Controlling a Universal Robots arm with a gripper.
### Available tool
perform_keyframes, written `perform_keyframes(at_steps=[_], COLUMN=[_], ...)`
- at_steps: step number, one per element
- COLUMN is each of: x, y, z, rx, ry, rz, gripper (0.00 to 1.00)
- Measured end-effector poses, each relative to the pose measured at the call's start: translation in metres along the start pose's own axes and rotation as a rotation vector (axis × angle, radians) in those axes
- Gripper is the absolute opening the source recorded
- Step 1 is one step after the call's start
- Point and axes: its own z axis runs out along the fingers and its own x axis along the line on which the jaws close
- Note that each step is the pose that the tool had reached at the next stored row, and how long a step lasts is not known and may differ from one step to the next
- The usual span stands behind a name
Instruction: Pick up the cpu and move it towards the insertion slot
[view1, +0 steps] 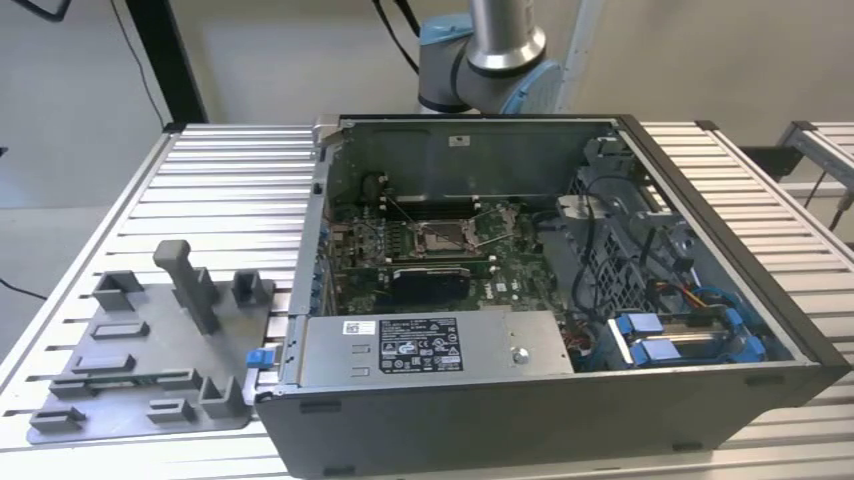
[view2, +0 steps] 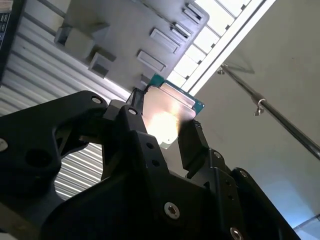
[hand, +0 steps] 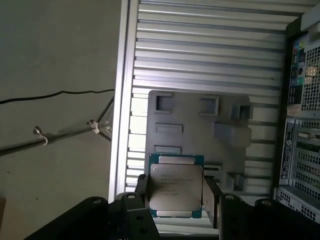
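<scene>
The cpu (hand: 176, 187) is a small flat square chip with a silvery top and a green-tan rim. It sits gripped by two opposite edges between the black fingers (hand: 213, 196) of my gripper (hand: 176, 201), which is shut on it. In the second wrist view the cpu (view2: 167, 116) glints between the fingers (view2: 192, 142) of the gripper (view2: 160, 130). It hangs well above the grey tray (hand: 200, 127). The insertion slot (view1: 441, 237), a metal-framed socket with a wire lever, lies in the middle of the green motherboard inside the open computer case (view1: 747, 300).
The grey tray (view1: 147, 350) with raised blocks lies on the ribbed aluminium table (view1: 227, 190) at the exterior view's left of the case. A power supply (view1: 427, 345) and blue-clipped cables (view1: 667, 335) fill the case's near side. The arm's column (view1: 487, 50) rises behind the case.
</scene>
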Motion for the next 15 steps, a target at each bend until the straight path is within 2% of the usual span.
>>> perform_keyframes(at_steps=[9,15], x=[-0.0135,-0.0258], y=[0.0074,0.0116], z=[0.0003,0.0006], rx=[0.0000,-0.0001], ry=[0.0000,-0.0001], rz=[0.000,-0.001], gripper=[0.00,0.00])
